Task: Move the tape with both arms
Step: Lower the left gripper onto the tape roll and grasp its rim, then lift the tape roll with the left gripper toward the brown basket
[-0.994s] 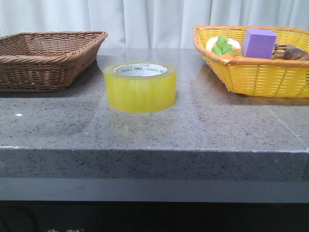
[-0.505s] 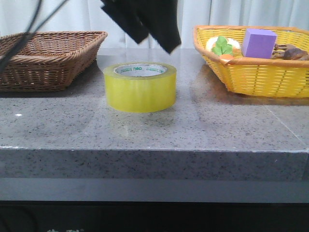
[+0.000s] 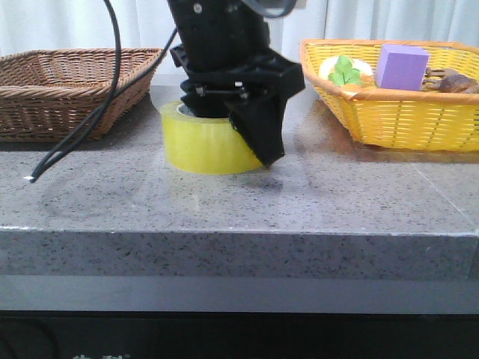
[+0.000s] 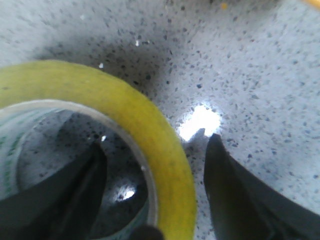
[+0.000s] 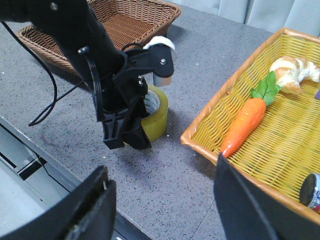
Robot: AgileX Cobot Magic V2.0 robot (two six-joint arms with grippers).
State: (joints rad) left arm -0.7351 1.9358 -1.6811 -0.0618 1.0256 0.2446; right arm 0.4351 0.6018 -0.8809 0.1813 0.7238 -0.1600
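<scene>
The tape [image 3: 206, 146], a wide translucent yellow roll with a white core, stands flat in the middle of the grey stone table [image 3: 224, 202]. My left gripper [image 3: 243, 127] has come down over it, open. One finger is inside the core and the other outside the right front wall. In the left wrist view the yellow wall [image 4: 150, 130] runs between the two fingers of the left gripper [image 4: 156, 145], with a gap at the outer finger. My right gripper [image 5: 161, 167] is open and empty, high above the table's front right part, looking at the tape [image 5: 157, 120].
A brown wicker basket [image 3: 75, 82] stands at the back left. A yellow basket [image 3: 404, 120] at the back right holds a purple block [image 3: 400, 66], a carrot [image 5: 245, 122], a bread roll [image 5: 295, 70] and a can [image 5: 312, 192]. A black cable [image 3: 82, 127] hangs from the left arm.
My left arm has come into view from above and dropped onto the tape, its fingers now straddling the roll's wall. The tape has not moved.
</scene>
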